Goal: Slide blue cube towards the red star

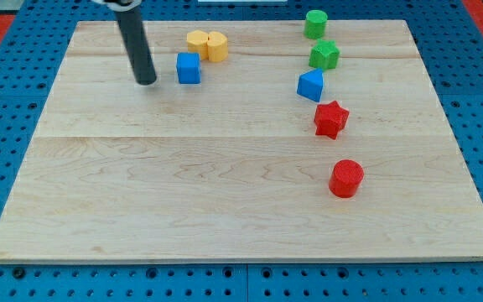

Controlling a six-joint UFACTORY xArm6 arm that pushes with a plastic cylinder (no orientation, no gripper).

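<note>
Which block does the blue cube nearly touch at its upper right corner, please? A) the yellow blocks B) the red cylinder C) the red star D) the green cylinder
A: the blue cube sits just below the pair of yellow blocks near the view's top, with my tip to its left, while the red star lies far off toward the view's right.

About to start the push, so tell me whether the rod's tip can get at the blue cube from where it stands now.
Probably yes. My tip sits just to the view's left of the blue cube, with only bare board between them. The two yellow blocks lie above the cube, off that line, and the red star is far to the right.
</note>
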